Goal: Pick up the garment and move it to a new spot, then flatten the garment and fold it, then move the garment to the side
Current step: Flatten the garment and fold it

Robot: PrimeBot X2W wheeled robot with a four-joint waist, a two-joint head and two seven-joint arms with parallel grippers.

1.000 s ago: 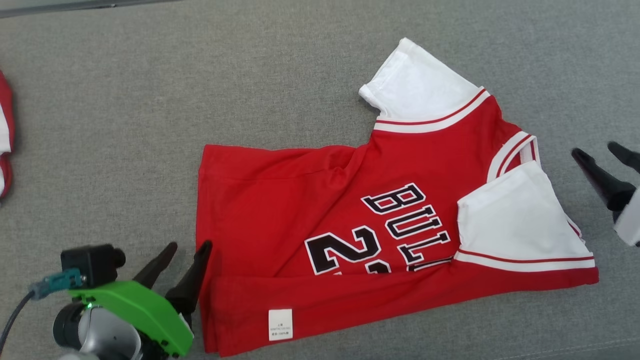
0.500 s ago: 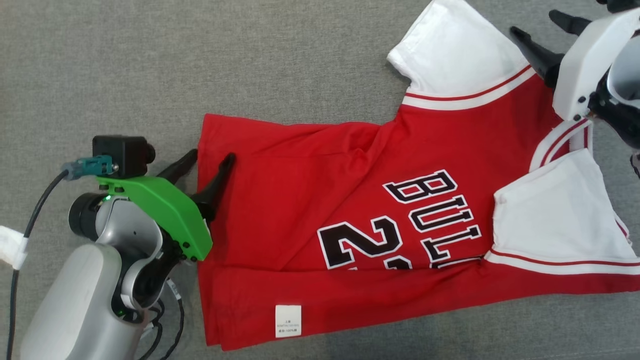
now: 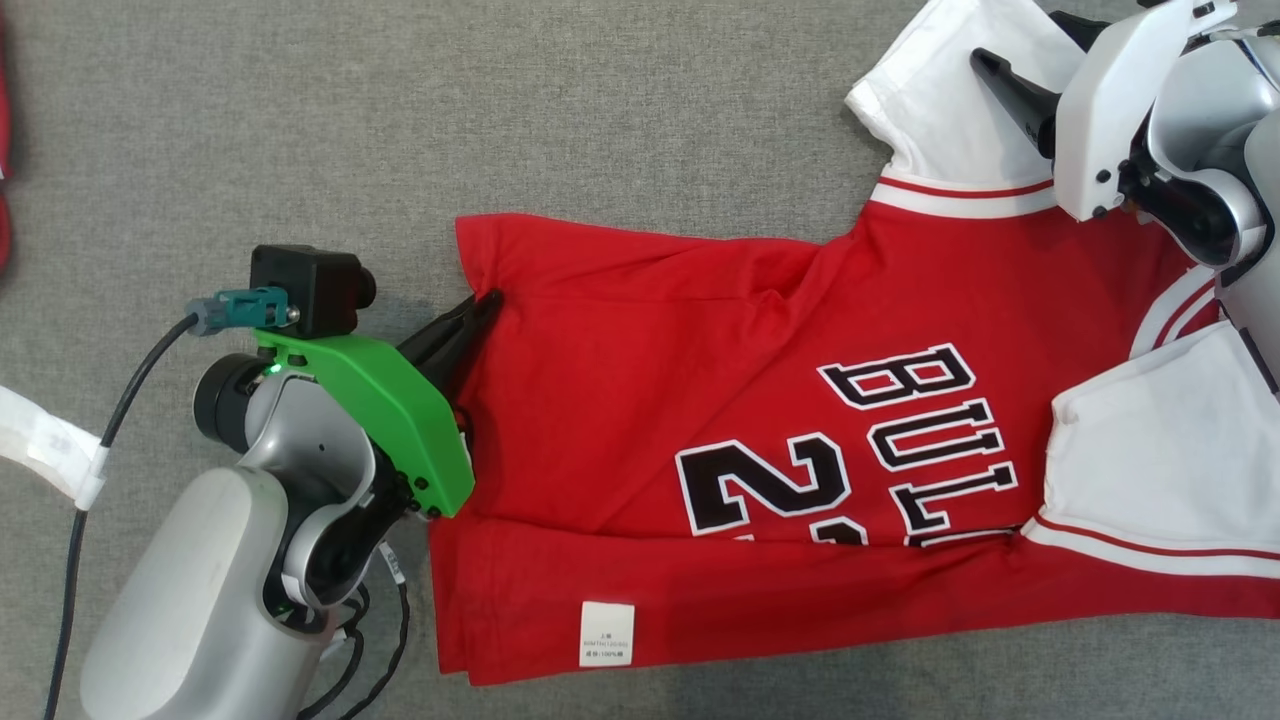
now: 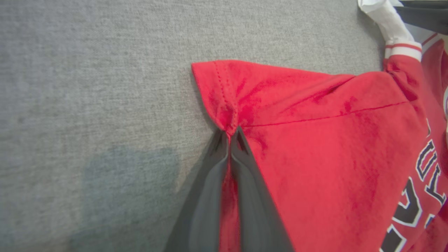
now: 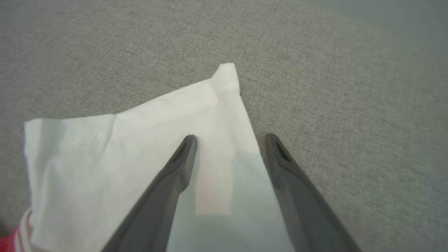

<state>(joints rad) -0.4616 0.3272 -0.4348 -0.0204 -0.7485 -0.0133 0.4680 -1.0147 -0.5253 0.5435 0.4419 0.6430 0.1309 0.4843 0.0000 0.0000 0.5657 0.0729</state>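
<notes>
The garment (image 3: 760, 400) is a red jersey with white sleeves and black lettering, lying partly folded on the grey surface. My left gripper (image 3: 483, 303) is shut on the jersey's hem near its far left corner. In the left wrist view the fingertips (image 4: 231, 134) pinch a ridge of red cloth of the garment (image 4: 332, 140). My right gripper (image 3: 1020, 38) is open at the far white sleeve (image 3: 930, 110). The right wrist view shows this gripper (image 5: 231, 138) straddling the right edge of the sleeve (image 5: 122, 157), one finger over the white cloth and one over grey.
The grey fabric surface (image 3: 300, 120) spreads around the jersey. A sliver of another red cloth (image 3: 3, 200) shows at the head view's left edge. A black cable with white tape (image 3: 60, 450) trails from my left arm.
The left gripper has closed on the hem, where it stood open half a second ago. The right arm has come further over the far white sleeve. The camera has shifted.
</notes>
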